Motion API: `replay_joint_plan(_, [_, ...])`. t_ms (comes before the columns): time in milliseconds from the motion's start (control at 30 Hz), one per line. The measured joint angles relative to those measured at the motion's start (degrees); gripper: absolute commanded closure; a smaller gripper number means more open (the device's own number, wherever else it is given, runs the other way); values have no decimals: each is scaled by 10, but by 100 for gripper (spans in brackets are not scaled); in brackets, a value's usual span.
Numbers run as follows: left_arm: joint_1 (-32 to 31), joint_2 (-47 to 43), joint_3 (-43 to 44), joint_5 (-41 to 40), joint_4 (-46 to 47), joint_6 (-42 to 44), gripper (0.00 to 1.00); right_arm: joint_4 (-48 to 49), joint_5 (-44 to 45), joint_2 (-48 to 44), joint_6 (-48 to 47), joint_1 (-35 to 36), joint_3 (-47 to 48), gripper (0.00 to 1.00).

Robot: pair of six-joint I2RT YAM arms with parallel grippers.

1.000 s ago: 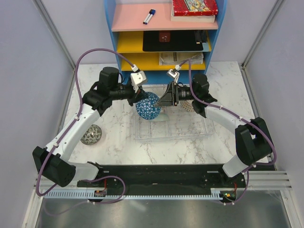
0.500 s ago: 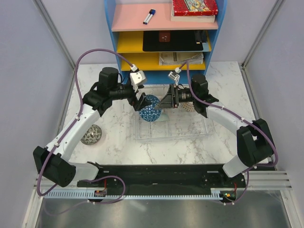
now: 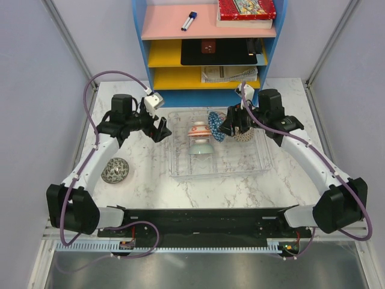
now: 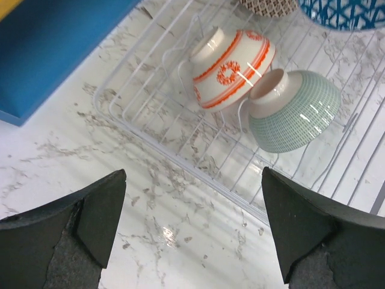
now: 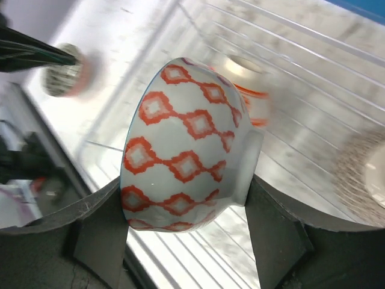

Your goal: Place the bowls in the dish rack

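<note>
**Right pincer holds a bowl over the dish rack, left pincer stands wide**

Top view: the clear dish rack (image 3: 240, 165) lies mid-worktop (image 3: 150, 186), in front of the blue shelf unit (image 3: 207, 96). The right pincer (image 3: 221, 126) is clamped on a diamond-patterned bowl (image 3: 214, 123), held on edge over the far part of the dish rack. Inside the dish rack sit an orange-banded bowl (image 3: 198, 130), a grey-green bowl (image 3: 201, 147) just nearer, and a brown-patterned bowl (image 3: 242, 136) toward its right end. The left pincer (image 3: 161, 128) hovers at the dish rack's left edge, jaws apart and holding nothing. A grey bowl (image 3: 115, 170) rests on the worktop well left of the dish rack.

Left wrist view: the left pincer (image 4: 192, 211) gapes over bare worktop (image 4: 162, 235) just outside the dish rack's rim (image 4: 150, 135). The orange-banded bowl (image 4: 231, 69) and grey-green bowl (image 4: 295, 111) lean tilted among the ribs, touching.

Right wrist view: the right pincer (image 5: 183, 183) squeezes the diamond-patterned bowl (image 5: 180, 144) between both fingers (image 5: 90, 235), with the dish rack (image 5: 289, 54) blurred beneath.
</note>
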Motion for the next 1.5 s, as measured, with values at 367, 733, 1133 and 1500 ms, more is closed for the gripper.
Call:
replay_joint_plan(367, [0,27,-29,-1,23,-9,0,-156,259,-44,-174,3,-1,100])
replay_joint_plan(733, [0,105,-16,-21,47,-13,0,-196,391,-26,-223,29,-12,100])
replay_joint_plan(1133, [-2,176,27,-76,75,-22,0,-195,502,51,-233,100,-20,100])
replay_joint_plan(1500, [-2,211,53,-91,76,-22,0,-207,556,98,-236,138,-20,100])
